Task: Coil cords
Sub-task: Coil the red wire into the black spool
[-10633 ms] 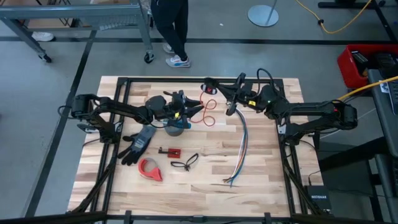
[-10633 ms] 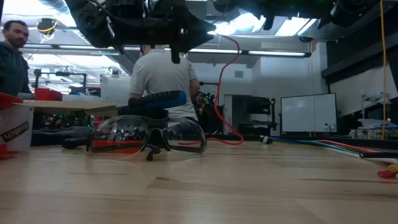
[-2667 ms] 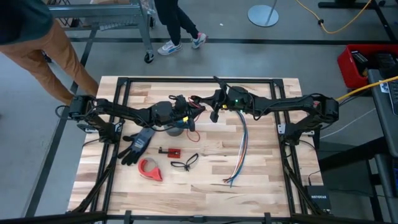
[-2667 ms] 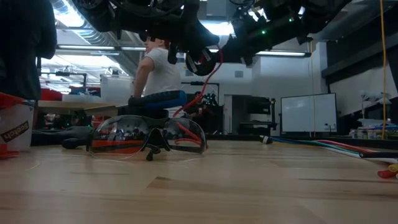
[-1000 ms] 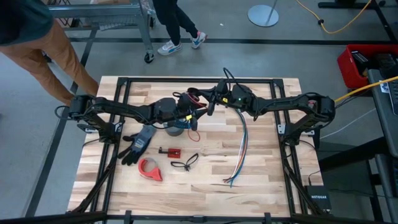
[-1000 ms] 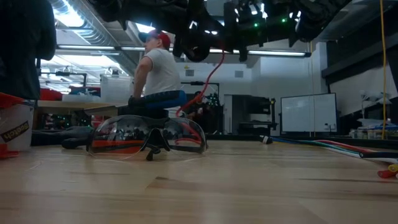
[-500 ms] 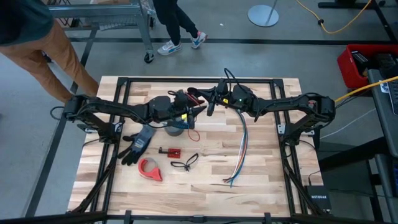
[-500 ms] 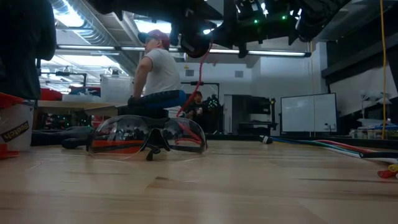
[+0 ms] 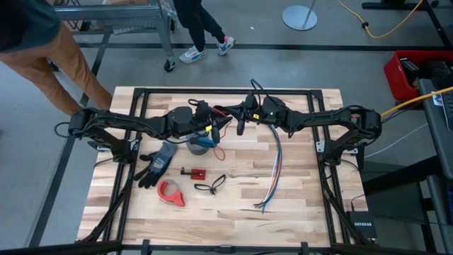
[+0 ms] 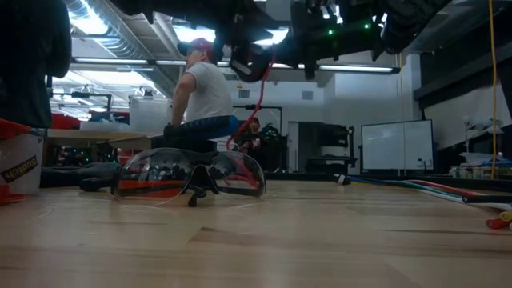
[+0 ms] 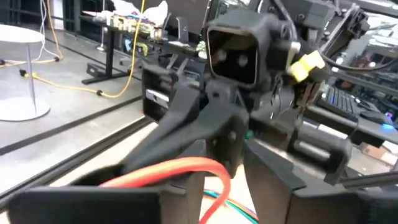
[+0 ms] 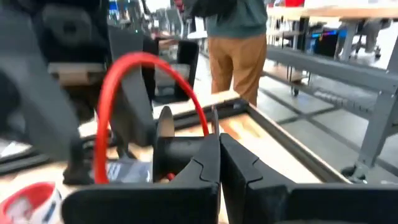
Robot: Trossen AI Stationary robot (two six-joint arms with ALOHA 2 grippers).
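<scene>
A thin red cord (image 9: 220, 113) is held up above the middle of the table, between my two grippers. It arches as a loop (image 12: 144, 59) in the right wrist view, and its loose part (image 10: 244, 120) hangs down toward the table. My right gripper (image 9: 238, 122) comes from the right, level, and is shut on the cord. My left gripper (image 9: 214, 127) faces it from the left. Its fingers stand slightly apart, and the cord (image 11: 186, 167) runs down between them. My right gripper pinches the red cord between its two fingers at the foot of the loop (image 12: 207, 132). It comes level from the table's right. The loop stands up above the fingers, clear of the table. My left gripper has the cord (image 11: 214, 193) between its fingers; whether they touch it, I cannot tell.
Under the arms lie a blue object (image 9: 200, 145), a black glove (image 9: 159, 161), a red tape roll (image 9: 170, 193) and a multicoloured wire bundle (image 9: 274, 170). Safety glasses (image 10: 188, 174) stand nearby. People move beyond the far edge.
My left gripper has risen a little, staying at the cord. The right gripper has come down and toward the table's left, keeping its hold on the cord.
</scene>
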